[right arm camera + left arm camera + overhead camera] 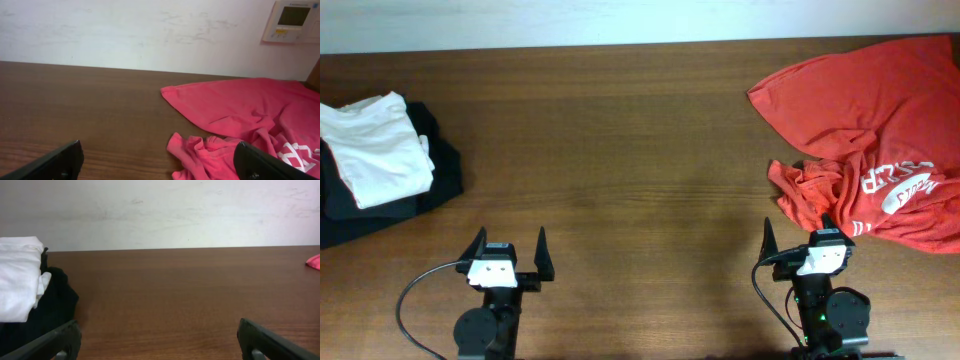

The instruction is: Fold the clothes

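The white T-shirt (pixel 375 145) lies folded on top of a black pile at the table's far left; no graphic shows on it. It also shows at the left edge of the left wrist view (pixel 17 277). My left gripper (pixel 510 243) is open and empty near the front edge, well right of and in front of the shirt; its fingers frame bare wood in its wrist view (pixel 157 340). My right gripper (pixel 800 240) is open and empty at the front right; in its wrist view (pixel 157 160) its right finger sits by crumpled red fabric.
Black folded garments (pixel 430 185) lie under the white shirt (pixel 50 305). A partly flat, partly crumpled red shirt with white print (pixel 880 190) covers the right side (pixel 215 155). A wall and a control panel (pixel 292 20) stand behind the table.
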`<state>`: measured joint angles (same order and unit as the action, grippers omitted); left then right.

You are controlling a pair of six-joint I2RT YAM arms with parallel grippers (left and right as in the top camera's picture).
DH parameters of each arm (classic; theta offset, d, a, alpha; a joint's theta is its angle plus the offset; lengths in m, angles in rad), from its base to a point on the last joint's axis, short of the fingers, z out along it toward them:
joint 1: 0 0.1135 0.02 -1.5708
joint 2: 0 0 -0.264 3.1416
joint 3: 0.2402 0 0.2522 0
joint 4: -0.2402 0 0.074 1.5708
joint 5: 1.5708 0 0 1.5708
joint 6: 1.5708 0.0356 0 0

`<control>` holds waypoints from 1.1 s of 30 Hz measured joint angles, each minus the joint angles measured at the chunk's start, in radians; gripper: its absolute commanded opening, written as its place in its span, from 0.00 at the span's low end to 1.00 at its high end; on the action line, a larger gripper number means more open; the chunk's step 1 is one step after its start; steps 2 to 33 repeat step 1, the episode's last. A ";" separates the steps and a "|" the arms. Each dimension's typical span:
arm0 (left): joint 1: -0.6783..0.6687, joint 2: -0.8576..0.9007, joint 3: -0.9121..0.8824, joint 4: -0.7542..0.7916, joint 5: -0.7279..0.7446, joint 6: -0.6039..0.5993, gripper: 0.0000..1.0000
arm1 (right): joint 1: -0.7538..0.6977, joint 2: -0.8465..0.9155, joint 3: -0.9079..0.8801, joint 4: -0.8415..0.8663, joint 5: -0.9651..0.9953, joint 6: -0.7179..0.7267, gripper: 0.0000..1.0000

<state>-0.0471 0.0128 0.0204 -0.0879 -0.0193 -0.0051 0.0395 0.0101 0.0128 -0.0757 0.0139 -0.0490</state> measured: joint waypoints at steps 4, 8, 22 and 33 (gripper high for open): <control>0.000 0.000 0.000 0.000 0.000 0.000 0.99 | 0.000 0.000 0.000 0.000 0.000 0.000 0.99; 0.000 0.000 0.000 0.000 0.000 0.000 0.99 | 0.000 0.000 0.000 0.000 0.000 0.000 0.99; 0.000 0.000 0.000 0.000 0.000 0.000 0.99 | 0.000 0.000 0.000 0.000 0.000 0.000 0.99; 0.000 0.000 0.000 0.000 0.000 0.000 0.99 | 0.000 0.000 0.000 0.000 0.000 0.000 0.99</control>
